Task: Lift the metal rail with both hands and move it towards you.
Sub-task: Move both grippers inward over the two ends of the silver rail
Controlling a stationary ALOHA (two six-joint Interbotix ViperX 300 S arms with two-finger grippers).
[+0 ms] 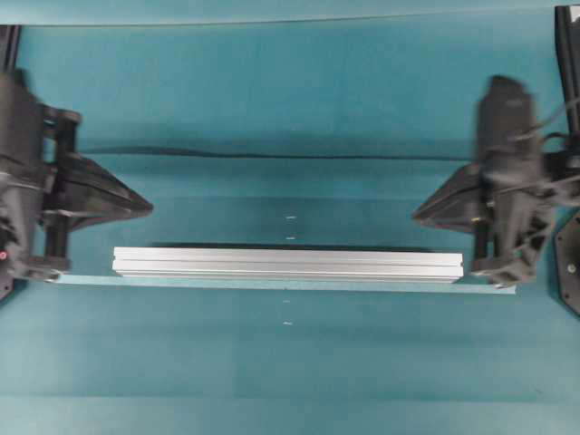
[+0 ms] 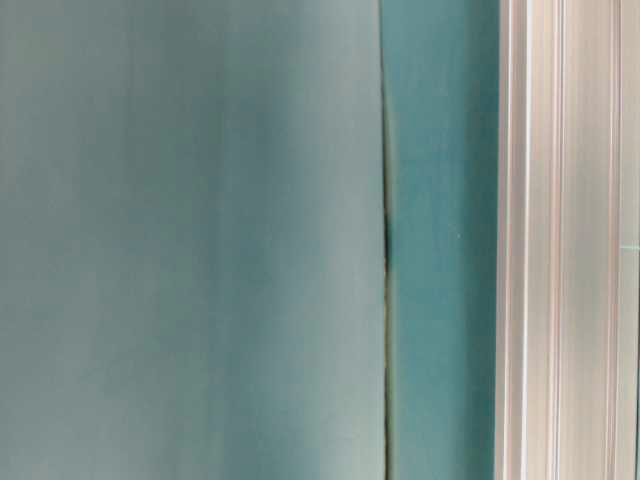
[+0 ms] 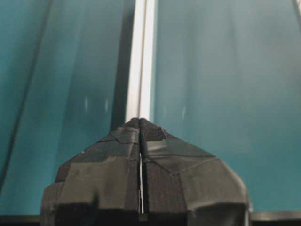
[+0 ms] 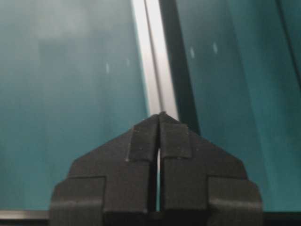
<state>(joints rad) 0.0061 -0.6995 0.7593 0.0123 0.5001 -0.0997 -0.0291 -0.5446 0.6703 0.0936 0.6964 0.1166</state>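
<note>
The rail point(image 1: 287, 265) lies flat and untouched across the middle of the teal counter point(image 1: 290, 372), its length running side to side in the overhead view, with a thin pale tape strip point(image 1: 489, 286) along its near edge and a dark seam point(image 1: 272, 154) in the covering well behind it. The left claw point(image 1: 145, 208) hovers high above the table near the rail's left end, a little behind it, its two fingers pressed together on nothing. The right claw point(image 1: 419, 216) mirrors it at the other end, likewise closed and empty. Each wrist view looks down the rail's grooved length past a shut fingertip pair, the tips lined up with the bar but not on it. Judged from this, the task has barely begun: nothing is gripped or lifted, and the rail has not come toward the near edge. Still to do, most likely, are opening both claws, lowering them over the two ends, clamping, raising the bar level and drawing it forward together.
</note>
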